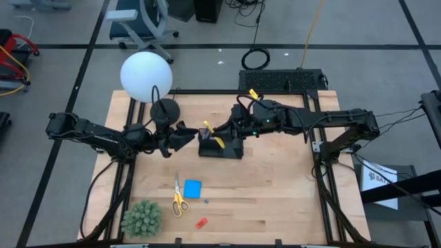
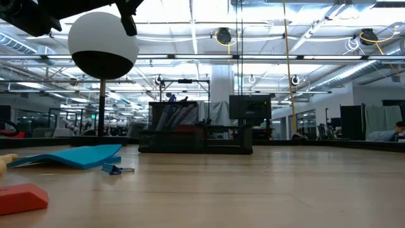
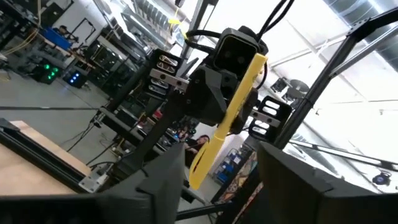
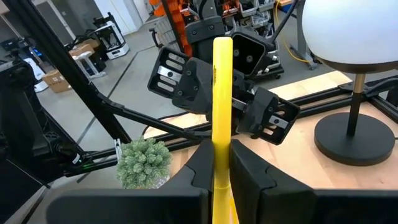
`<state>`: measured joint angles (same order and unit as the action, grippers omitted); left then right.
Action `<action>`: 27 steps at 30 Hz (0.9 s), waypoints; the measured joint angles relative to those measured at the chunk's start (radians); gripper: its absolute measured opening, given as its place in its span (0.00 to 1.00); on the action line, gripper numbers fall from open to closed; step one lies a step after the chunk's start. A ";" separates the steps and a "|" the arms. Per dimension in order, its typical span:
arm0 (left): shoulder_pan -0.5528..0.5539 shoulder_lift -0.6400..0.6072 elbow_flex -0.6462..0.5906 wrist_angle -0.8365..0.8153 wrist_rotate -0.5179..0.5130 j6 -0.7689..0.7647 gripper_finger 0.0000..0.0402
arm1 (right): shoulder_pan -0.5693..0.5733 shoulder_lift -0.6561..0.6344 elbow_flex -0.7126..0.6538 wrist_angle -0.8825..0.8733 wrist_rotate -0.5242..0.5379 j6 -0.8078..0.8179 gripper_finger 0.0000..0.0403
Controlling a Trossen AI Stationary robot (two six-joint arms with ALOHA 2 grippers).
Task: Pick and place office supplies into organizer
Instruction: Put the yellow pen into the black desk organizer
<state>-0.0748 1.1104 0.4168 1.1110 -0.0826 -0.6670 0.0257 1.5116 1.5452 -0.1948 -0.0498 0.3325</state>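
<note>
My right gripper (image 1: 226, 134) reaches in from the table's right and is shut on a yellow pen (image 1: 219, 141) over the black organizer (image 1: 220, 147). Some purple-blue things stand in the organizer's taller section. My left gripper (image 1: 182, 136) hovers open just left of the organizer, facing the right gripper. On the near half of the table lie the yellow-handled scissors (image 1: 179, 198), the blue note pad (image 1: 192, 188) and the red piece (image 1: 201, 223). The low view shows the organizer (image 2: 196, 136), the note pad (image 2: 69, 156) and the red piece (image 2: 19, 197). My right gripper pinches the yellow pen's shaft (image 4: 222, 146) between its two fingers (image 4: 249, 171). It comes from the table's right, slanting down. The pen's long free end (image 3: 208, 152) sticks out past the fingers over the organizer; whether its tip touches the organizer I cannot tell.
A lamp with a white globe (image 1: 146, 76) and round black base (image 1: 165, 110) stands just behind my left gripper. A green spiky plant (image 1: 142, 219) sits at the near left corner. A small binder clip (image 2: 117, 169) lies beside the note pad. Bare wood lies near and right of the organizer.
</note>
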 joint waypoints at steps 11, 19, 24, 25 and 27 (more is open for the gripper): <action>0.001 0.000 0.232 -0.339 -0.013 0.197 0.60 | 0.000 0.000 0.000 0.004 -0.001 0.022 0.05; 0.019 0.000 0.396 -0.556 -0.016 0.327 0.60 | 0.000 0.000 0.000 0.022 -0.002 0.022 0.05; 0.038 0.001 0.405 -0.564 -0.015 0.324 0.60 | 0.000 0.000 0.000 0.056 -0.003 0.021 0.06; 0.040 0.001 0.405 -0.566 -0.014 0.318 0.60 | 0.000 0.000 0.000 0.058 -0.003 0.021 0.06; 0.042 0.007 0.405 -0.562 -0.014 0.308 0.60 | 0.000 0.000 0.000 0.059 -0.003 0.020 0.06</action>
<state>-0.0330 1.1179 0.8215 0.5488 -0.0970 -0.3592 0.0257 1.5116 1.5452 -0.1362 -0.0528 0.3527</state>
